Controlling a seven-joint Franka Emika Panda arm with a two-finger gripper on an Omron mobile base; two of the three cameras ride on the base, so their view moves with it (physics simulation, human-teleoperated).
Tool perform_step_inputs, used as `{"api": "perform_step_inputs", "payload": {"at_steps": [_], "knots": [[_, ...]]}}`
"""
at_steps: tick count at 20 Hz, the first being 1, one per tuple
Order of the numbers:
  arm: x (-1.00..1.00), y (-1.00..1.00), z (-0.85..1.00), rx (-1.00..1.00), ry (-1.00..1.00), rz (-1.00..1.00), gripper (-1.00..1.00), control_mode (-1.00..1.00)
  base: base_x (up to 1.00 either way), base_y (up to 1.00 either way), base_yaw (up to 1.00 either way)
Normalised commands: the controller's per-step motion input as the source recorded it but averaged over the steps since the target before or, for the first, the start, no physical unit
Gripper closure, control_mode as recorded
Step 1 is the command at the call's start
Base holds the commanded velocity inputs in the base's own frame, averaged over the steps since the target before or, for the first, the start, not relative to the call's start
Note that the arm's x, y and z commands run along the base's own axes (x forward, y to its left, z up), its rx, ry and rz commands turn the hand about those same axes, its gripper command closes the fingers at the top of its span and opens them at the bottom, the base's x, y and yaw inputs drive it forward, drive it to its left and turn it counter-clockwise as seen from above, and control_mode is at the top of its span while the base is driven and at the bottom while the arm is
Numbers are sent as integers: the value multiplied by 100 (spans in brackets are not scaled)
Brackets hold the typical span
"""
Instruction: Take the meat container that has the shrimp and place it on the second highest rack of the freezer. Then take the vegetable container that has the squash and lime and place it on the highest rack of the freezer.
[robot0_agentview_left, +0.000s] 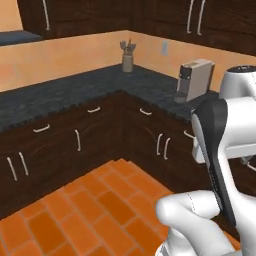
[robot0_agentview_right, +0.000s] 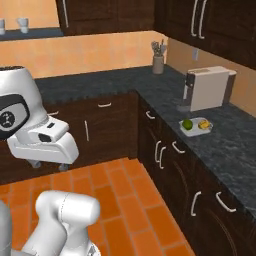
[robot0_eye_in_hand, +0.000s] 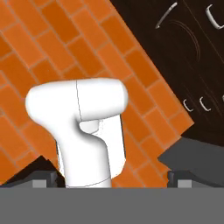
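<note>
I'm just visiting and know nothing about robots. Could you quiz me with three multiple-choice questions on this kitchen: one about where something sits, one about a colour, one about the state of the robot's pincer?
1. Where is the small tray holding the lime and squash?
A. On the floor
B. On the dark counter, in front of the coffee machine
C. On the high shelf

2. What colour is the floor?
A. Orange
B. Blue
C. White

3. How is the pincer right now?
A. Shut on the tray
B. Shut and empty
C. Open and empty

Answers:
1 B: the tray with the lime and squash rests on the counter, just in front of the coffee machine.
2 A: the floor is orange brick-pattern tile.
3 C: the pincer has its tips far apart, with nothing between them.
</note>
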Motion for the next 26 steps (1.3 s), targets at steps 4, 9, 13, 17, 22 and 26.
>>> {"api": "perform_step_inputs", "payload": {"at_steps": [4,9,13,17,22,26], "knots": [[0,0,0,0,0,0,-100,100,57,25,-59],[0,0,0,0,0,0,-100,100,56,35,-63],[0,0,0,0,0,0,-100,100,68,56,-63],[0,0,0,0,0,0,-100,100,84,83,-59],[0,0,0,0,0,0,-100,100,87,87,-58],[0,0,0,0,0,0,-100,100,76,72,-52]]}}
